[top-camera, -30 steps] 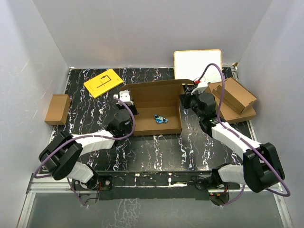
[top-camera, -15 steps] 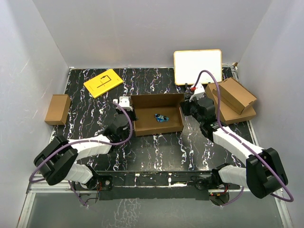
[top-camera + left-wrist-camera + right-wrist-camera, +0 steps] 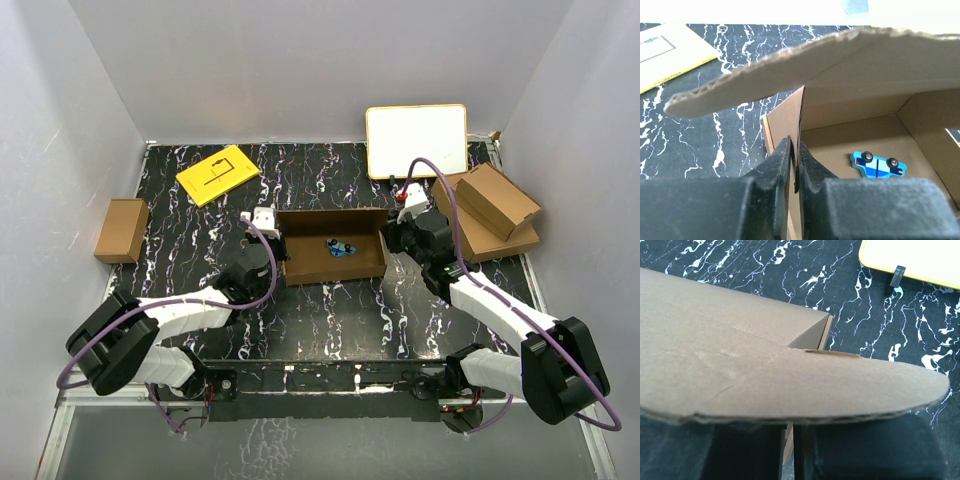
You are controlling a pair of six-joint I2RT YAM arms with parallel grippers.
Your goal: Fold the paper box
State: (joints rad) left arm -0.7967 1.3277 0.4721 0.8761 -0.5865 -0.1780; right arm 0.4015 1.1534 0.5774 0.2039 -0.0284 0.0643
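While a flap [image 3: 790, 385] masks right hand [image 3: 791, 445] (also clamped), left hand [image 3: 795, 165] pinches paper box [image 3: 855, 107]

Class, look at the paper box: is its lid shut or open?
Open: the paper box shows its interior from above, a blue toy car lying inside; the lid stands raised.

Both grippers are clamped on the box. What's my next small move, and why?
Probably swing the lid down toward the near wall: the left gripper and right gripper each pinch a flap at its ends, and it hangs half-closed over the open box.
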